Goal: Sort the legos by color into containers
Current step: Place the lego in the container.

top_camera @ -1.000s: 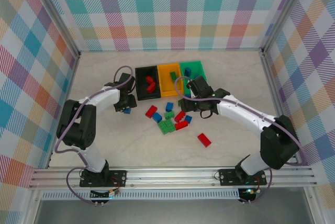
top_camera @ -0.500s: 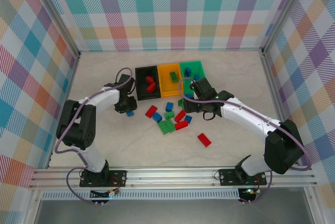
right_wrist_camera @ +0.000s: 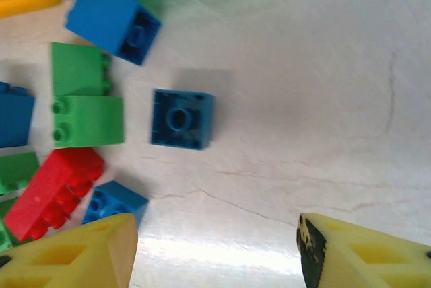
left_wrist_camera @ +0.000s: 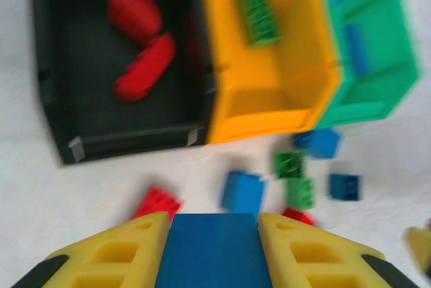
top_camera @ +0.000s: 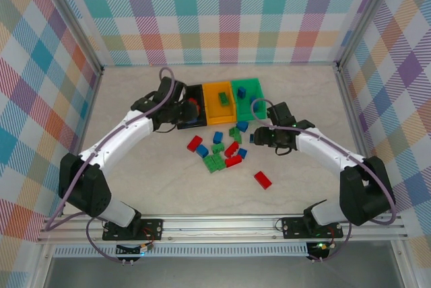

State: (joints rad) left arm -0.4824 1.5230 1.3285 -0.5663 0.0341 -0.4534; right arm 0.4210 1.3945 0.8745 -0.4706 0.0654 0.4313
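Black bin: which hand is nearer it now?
Left. The left hand, shut on a blue brick, hangs close in front of the black bin; the right hand is at the row's other end, in front of the green bin.

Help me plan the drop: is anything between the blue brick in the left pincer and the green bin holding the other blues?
Only the orange-yellow bin sits between the blue brick, shut in the left pincer near the black bin, and the green bin. Carried above the rims, nothing visible blocks it.
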